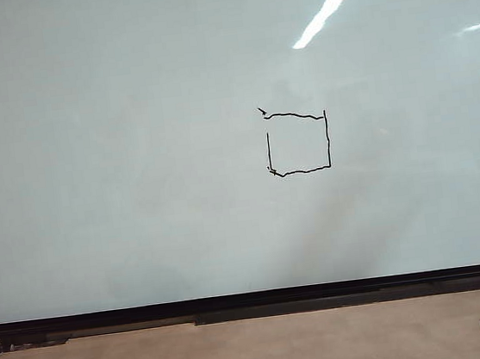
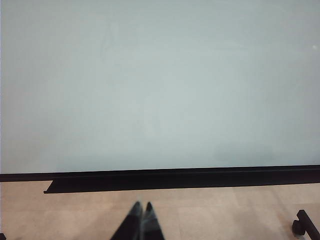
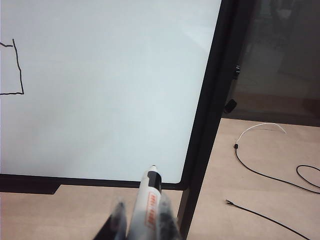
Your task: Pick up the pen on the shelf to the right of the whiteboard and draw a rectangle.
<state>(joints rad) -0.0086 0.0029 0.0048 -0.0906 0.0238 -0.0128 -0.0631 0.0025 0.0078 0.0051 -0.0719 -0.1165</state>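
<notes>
Your right gripper (image 3: 142, 220) was clamped on the pen (image 3: 148, 205), holding it by the middle of its barrel with the tip pointing toward the lower right corner of the whiteboard (image 3: 110, 100) and clear of its surface. You could judge the pen as light and rigid, but its smooth plastic barrel is slippery, so a mid-barrel hold across the lettering was the sensible place; gripping nearer the tip would have blocked the line, and nearer the tail it would have levered in the gripper when pressed. The rectangle (image 1: 297, 143) already stood on the board, right of centre, wobbly and with a small gap at its upper left corner. Your left gripper (image 2: 141, 216) hung low before the board's bottom frame, fingers together, holding nothing.
</notes>
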